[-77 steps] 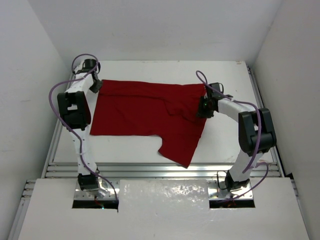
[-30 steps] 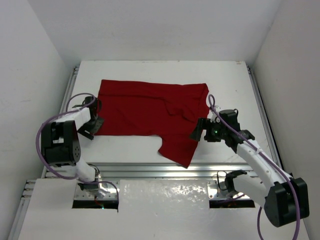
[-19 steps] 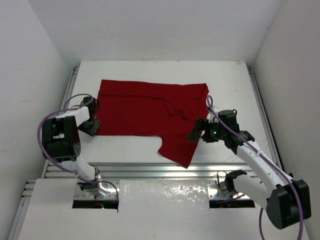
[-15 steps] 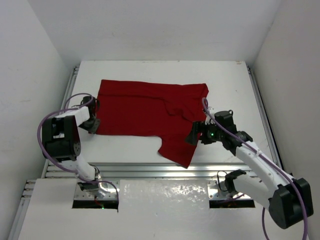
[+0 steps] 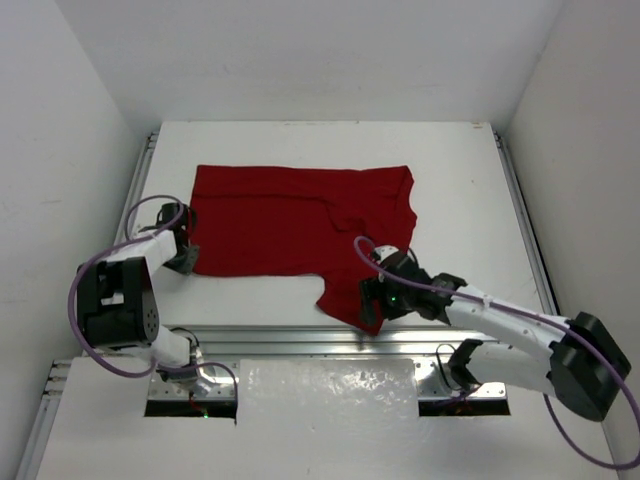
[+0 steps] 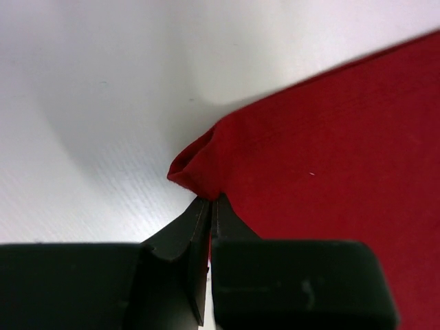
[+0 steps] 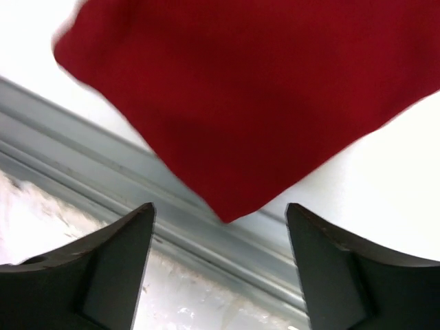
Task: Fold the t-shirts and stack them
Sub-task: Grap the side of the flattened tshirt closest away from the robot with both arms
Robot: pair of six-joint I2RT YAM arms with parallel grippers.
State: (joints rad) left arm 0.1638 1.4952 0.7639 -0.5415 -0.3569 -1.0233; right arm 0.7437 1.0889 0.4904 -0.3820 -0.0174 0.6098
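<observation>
The dark red t-shirt lies spread flat on the white table, with one flap hanging toward the near edge. My left gripper is at the shirt's near left corner. In the left wrist view this gripper is shut on that corner of the t-shirt, and the cloth bunches up at the fingertips. My right gripper hovers low over the near flap. In the right wrist view it stands open, its fingers on either side of the pointed corner of the t-shirt, apart from the cloth.
Grey metal rails run along the table's near edge, and the flap's tip lies over the rails. A crinkled white panel sits between the arm bases. White walls close in the left, back and right sides.
My left gripper has shut on the shirt's near left corner. My right arm has swung down and toward the near edge, from the shirt's right side to the hanging flap, its jaws opening much wider.
</observation>
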